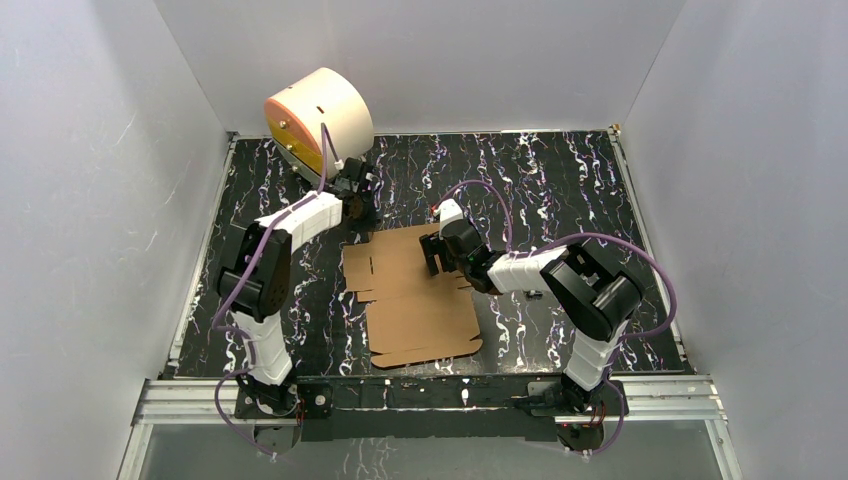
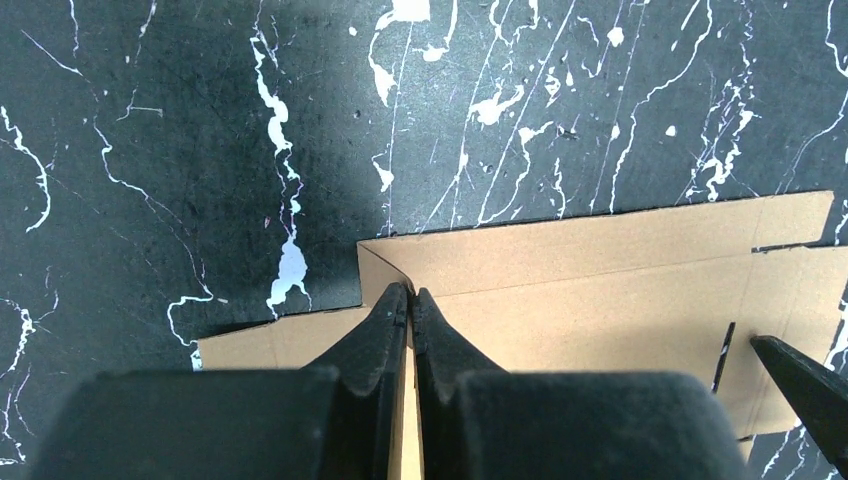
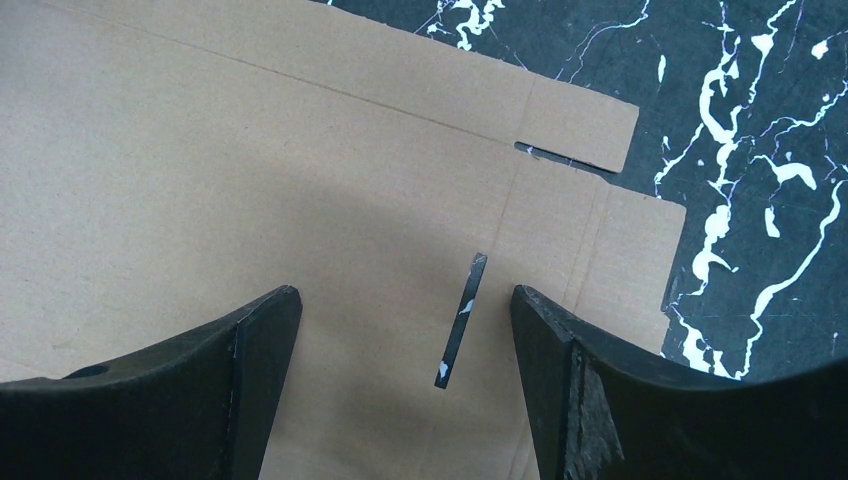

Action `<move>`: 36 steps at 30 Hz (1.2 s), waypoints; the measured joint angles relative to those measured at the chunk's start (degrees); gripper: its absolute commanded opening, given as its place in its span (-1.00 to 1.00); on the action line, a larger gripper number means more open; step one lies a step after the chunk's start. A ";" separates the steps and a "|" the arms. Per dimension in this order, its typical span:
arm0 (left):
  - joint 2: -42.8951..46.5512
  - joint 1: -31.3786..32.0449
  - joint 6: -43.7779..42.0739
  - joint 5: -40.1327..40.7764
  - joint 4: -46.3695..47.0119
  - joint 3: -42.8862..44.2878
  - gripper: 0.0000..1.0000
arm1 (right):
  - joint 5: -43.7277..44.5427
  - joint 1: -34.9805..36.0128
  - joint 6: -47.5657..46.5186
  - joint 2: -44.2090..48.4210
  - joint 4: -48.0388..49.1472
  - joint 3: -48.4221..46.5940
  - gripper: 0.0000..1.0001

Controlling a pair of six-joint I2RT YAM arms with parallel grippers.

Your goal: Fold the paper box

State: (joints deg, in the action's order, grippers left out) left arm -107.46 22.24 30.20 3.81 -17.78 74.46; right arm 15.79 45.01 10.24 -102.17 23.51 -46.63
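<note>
Brown paper box [image 1: 420,300], left tool [image 2: 410,292] pinching edge

A: Left gripper [image 2: 410,295]?
B: Pinched tight on the paper box [image 2: 600,285] edge, arm stretched forward.
A: Right gripper [image 3: 400,305]?
B: Jaws wide apart, pointing down, elbow bent, forearm angled inward.
</note>
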 measured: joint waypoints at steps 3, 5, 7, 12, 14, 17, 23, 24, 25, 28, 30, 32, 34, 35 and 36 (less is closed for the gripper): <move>-0.48 0.55 0.00 1.20 -0.70 0.72 -0.97 | 0.00 0.00 0.02 0.00 0.00 0.00 0.70; -0.48 0.61 0.02 1.68 -1.01 0.85 -0.83 | 0.00 0.00 0.02 0.00 0.00 0.00 0.70; -0.28 0.66 0.00 2.21 -1.42 0.92 -0.68 | -0.02 0.00 0.04 0.04 -0.04 0.00 0.70; 2.89 0.92 0.09 3.02 -3.78 0.31 -0.53 | -0.90 0.00 0.33 0.85 -1.25 0.00 0.71; 5.99 0.70 0.02 2.99 -4.33 -0.92 -0.45 | -1.64 0.07 0.59 1.79 -3.02 0.00 0.73; 12.61 -0.52 0.00 2.56 -4.59 -4.35 -0.36 | -2.51 0.07 0.96 3.63 -5.14 0.02 0.74; 24.37 -7.26 0.33 -1.14 -4.66 -13.42 -0.21 | -4.28 0.07 2.03 8.00 -6.91 0.48 0.75; 25.24 -8.22 0.48 -1.99 -4.55 -14.71 -0.17 | -4.50 0.07 2.16 8.26 -6.86 0.63 0.76; 26.08 -9.14 0.76 -3.43 -4.07 -16.33 -0.15 | -4.79 0.07 2.40 8.50 -6.88 0.85 0.76; 27.93 -11.82 1.79 -9.18 -2.54 -22.29 -0.09 | -5.68 0.07 3.26 8.61 -6.84 2.08 0.76; 28.28 -13.38 2.73 -12.55 -1.46 -25.70 -0.05 | -6.14 0.04 3.67 8.59 -6.71 3.23 0.77; 28.28 -14.36 3.67 -15.39 -0.44 -28.39 -0.02 | -6.62 0.04 4.20 8.61 -6.58 4.37 0.77; 28.28 -15.04 4.59 -17.68 0.74 -30.14 -0.01 | -6.91 0.02 4.46 8.61 -6.58 5.40 0.77; 28.15 -15.04 4.87 -18.53 1.18 -30.53 0.00 | -6.97 0.02 4.59 8.61 -6.05 5.62 0.77; 28.02 -15.02 5.16 -19.50 1.77 -30.71 0.01 | -6.97 0.00 4.59 8.61 -5.88 5.64 0.77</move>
State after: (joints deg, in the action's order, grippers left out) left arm -79.44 7.22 35.35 -15.68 -16.01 43.75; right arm 8.82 45.01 14.83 -93.56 17.63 -40.99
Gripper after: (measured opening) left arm 0.494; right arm 0.883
